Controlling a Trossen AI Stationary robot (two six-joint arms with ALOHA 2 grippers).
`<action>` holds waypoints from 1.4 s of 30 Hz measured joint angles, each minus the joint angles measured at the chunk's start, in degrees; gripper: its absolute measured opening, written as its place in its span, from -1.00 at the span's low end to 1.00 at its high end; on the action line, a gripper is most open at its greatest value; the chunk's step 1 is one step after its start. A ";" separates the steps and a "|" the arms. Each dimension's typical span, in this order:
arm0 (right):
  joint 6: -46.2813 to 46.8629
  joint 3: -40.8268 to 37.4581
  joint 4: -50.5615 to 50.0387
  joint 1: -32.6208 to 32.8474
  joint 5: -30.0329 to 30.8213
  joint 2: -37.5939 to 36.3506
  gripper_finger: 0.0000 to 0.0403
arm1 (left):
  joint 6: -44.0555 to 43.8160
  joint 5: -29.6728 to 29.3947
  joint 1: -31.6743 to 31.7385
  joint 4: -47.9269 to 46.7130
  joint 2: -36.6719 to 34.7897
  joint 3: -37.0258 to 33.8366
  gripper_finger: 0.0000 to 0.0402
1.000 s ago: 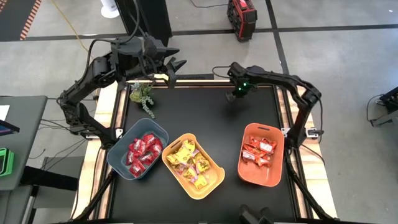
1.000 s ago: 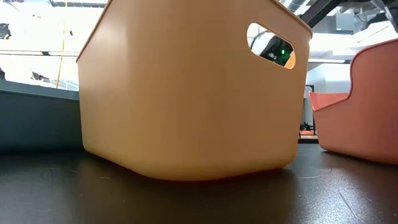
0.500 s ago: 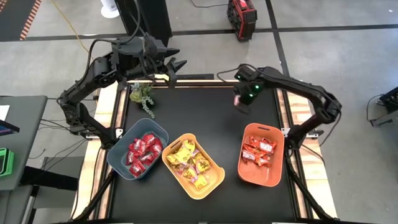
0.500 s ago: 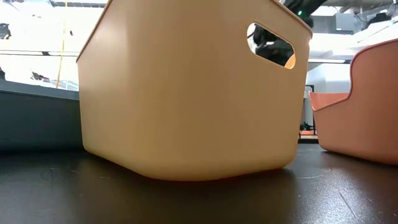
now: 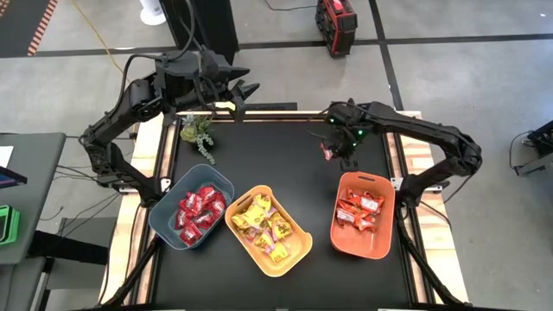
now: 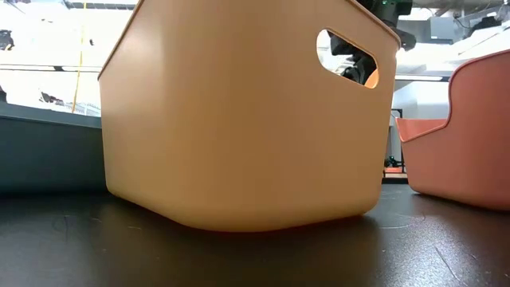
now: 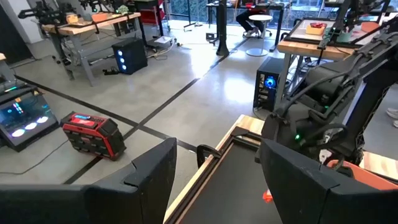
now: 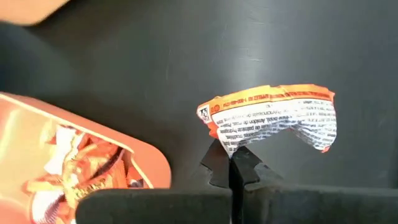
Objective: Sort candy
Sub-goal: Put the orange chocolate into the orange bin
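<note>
Right wrist view: right gripper point(image 8: 231, 163) pinching an orange-white candy point(image 8: 273, 116).
It hangs above the counter point(image 5: 276, 155), near the orange bin point(image 5: 364, 216); left gripper point(image 5: 244, 93) partly open, idle at the far edge.

In the low view the yellow bin point(image 6: 247, 119) fills most of the frame and hides the table behind it; the orange bin point(image 6: 462, 135) at 3 o'clock is cut off by the edge. In the right wrist view the print on the orange-and-white candy point(image 8: 273, 121) is too small to read.
</note>
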 joint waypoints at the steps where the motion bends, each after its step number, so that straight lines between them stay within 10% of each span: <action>1: 1.10 0.00 -0.01 -0.02 -0.54 0.19 -1.00 | 0.00 0.00 0.00 0.00 0.00 0.00 0.12; 20: 19.29 0.00 8.28 -9.11 -51.30 0.47 -1.00 | -0.07 0.11 0.00 -0.04 0.02 0.00 0.12; 32: -1.01 0.00 -19.08 -4.98 -39.62 -4.01 -1.00 | 0.17 0.13 -0.39 -0.09 0.02 0.00 0.12; 42: 10.37 0.02 -25.23 6.38 -24.61 -12.35 -1.00 | 1.62 0.10 -0.37 -0.55 0.03 0.00 0.12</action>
